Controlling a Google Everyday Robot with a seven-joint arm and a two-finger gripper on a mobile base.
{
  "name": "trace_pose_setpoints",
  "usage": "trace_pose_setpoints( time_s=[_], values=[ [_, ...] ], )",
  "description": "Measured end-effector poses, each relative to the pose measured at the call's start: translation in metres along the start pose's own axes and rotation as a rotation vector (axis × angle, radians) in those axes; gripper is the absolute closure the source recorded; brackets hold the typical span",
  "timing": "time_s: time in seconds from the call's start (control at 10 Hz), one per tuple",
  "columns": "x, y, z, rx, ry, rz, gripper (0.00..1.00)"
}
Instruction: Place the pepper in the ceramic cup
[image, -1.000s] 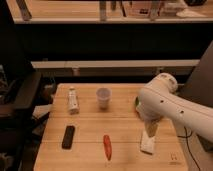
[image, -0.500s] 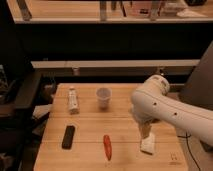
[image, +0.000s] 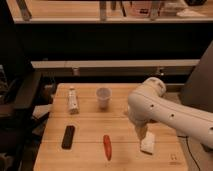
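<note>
On my feed I see a wooden table (image: 90, 156). A black bar (image: 68, 136) lies near its left edge, with a white bottle (image: 73, 100) standing behind it. A small white thing (image: 148, 144) lies front right. A dark chair (image: 22, 97) stands to the left.

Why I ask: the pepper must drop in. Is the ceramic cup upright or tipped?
Upright: the ceramic cup stands rim up. The gripper hangs apart from it, over the table.

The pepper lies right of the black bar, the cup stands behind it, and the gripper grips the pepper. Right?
Not gripped: in the camera view the open gripper is right of the pepper, apart from it. The rest holds.
</note>
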Motion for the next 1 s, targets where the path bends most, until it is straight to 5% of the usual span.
trace_pose_setpoints(
  time_s=[1.0],
  values=[
    [-0.057,-0.02,0.023,-0.015,-0.003,-0.187,0.2]
  ],
)
